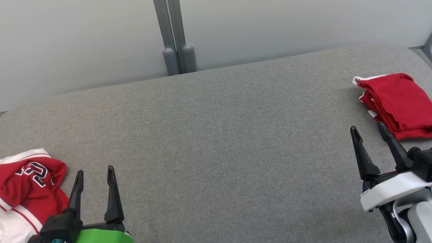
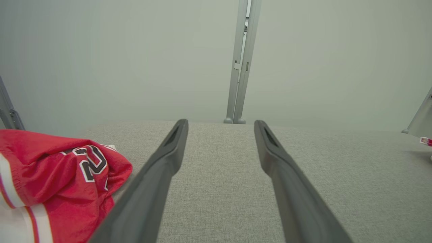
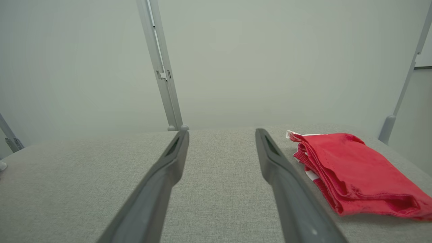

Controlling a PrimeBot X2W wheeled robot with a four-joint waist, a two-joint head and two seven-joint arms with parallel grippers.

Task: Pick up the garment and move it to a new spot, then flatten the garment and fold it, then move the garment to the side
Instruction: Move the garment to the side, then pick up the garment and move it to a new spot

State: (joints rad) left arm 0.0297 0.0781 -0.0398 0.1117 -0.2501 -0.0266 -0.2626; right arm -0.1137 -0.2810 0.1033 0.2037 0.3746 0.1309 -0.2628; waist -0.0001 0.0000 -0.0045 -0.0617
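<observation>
The jersey [image 1: 22, 187] lies crumpled at the table's [image 1: 216, 143] near left corner, just beside the left gripper [image 1: 95, 171], whose fingers stand apart and empty. The right gripper [image 1: 367, 127] is likewise spread and holds nothing, near a folded red garment [image 1: 404, 104]. The jersey looks light, limp and perhaps slick, though part of it is cut off. Pinch the raised red fold nearest the left gripper, not a flat layer.

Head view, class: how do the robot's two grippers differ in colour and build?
Both have two long, black, tapered jaws, a black block and a teal connector. The left gripper has a bright green mount; the right gripper a white one, with a pale grey forearm.
</observation>
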